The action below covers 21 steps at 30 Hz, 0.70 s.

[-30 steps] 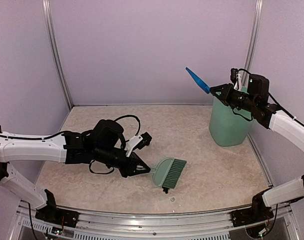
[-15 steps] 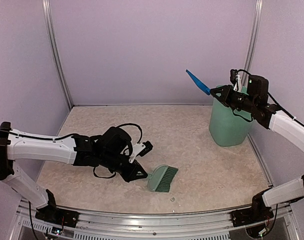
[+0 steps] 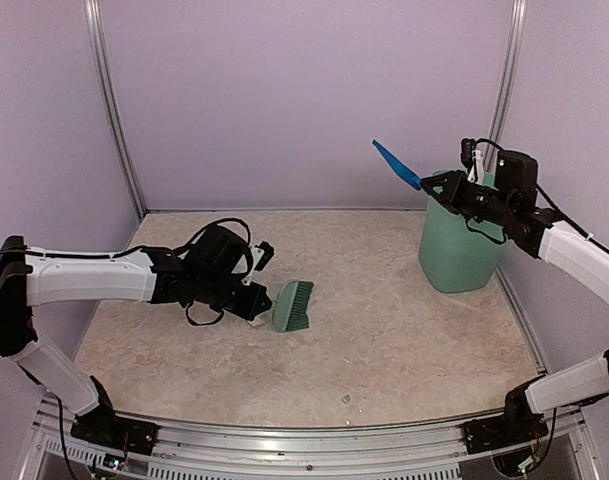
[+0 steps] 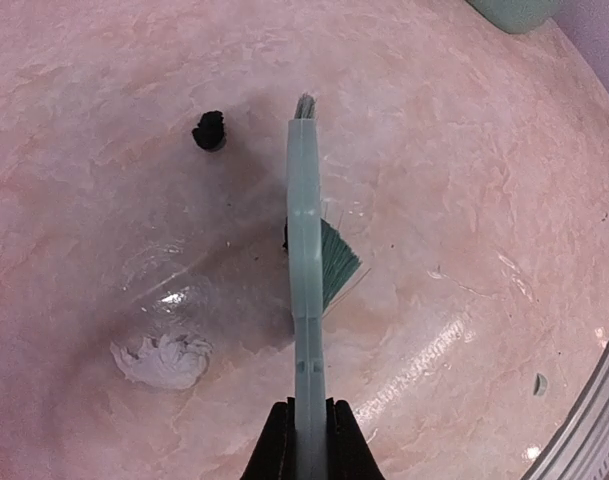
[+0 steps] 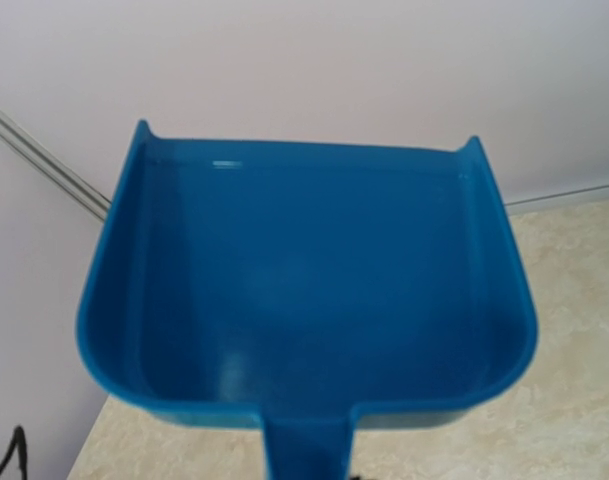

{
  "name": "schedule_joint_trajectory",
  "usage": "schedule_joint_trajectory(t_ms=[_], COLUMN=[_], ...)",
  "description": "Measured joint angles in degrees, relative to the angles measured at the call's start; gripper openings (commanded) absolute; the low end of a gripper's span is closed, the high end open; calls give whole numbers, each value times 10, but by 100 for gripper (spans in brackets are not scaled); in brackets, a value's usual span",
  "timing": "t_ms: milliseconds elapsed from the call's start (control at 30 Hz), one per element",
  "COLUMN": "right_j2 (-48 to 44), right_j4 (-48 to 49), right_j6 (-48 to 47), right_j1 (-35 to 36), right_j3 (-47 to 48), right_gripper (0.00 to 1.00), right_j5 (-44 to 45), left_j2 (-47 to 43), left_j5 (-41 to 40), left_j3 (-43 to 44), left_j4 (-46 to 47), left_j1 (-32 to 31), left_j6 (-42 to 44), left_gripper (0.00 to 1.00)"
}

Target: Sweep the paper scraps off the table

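Left claw (image 3: 255, 301) (image 4: 309, 425): jaws clamped narrow on the handle of the green brush (image 3: 291, 305) (image 4: 305, 230). The brush runs straight ahead out of the claw, turned on edge, with its bristles fanning to the claw's right and down on the table (image 3: 404, 330) (image 4: 464, 200).

Paper scraps, wrist view: the white scrap (image 4: 164, 360) lies flat on the table, close ahead and left of the claw and apart from the brush. The black scrap (image 4: 210, 130) is farther ahead, left of the brush tip and not touching it. A small pale scrap (image 4: 540, 383) sits off to the claw's right, near the metal rail (image 4: 594, 420). The corner of the mint bin (image 3: 460, 250) (image 4: 514, 12) shows far ahead and right.

Right claw (image 3: 431, 187): raised, closed on the handle of the blue dustpan (image 3: 396, 162) (image 5: 304, 290). The pan sticks out beyond the claw, held in the air with its open side toward the wrist camera. The mint bin stands on the table just below the claw. One tiny scrap (image 3: 346, 399) lies near the front rail, well apart from both claws.
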Motion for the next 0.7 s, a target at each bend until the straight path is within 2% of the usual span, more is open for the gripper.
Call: schedule_joint_trajectory(t_ms=[267, 467, 700], right_j2=[9, 23, 50], right_j4=[2, 11, 10], right_j6=[-10, -28, -85], right_j1=[0, 10, 53], right_j3=[0, -1, 1], right_gripper=[0, 0, 0], right_j5=[-4, -6, 8], left_j2=[-9, -94, -171], left_j5=[-113, -169, -205], left_j3=[2, 2, 1], left_j4=[-3, -36, -109], left_j1=[-17, -69, -77], left_j6=[-7, -29, -93], left_gripper=[0, 0, 1])
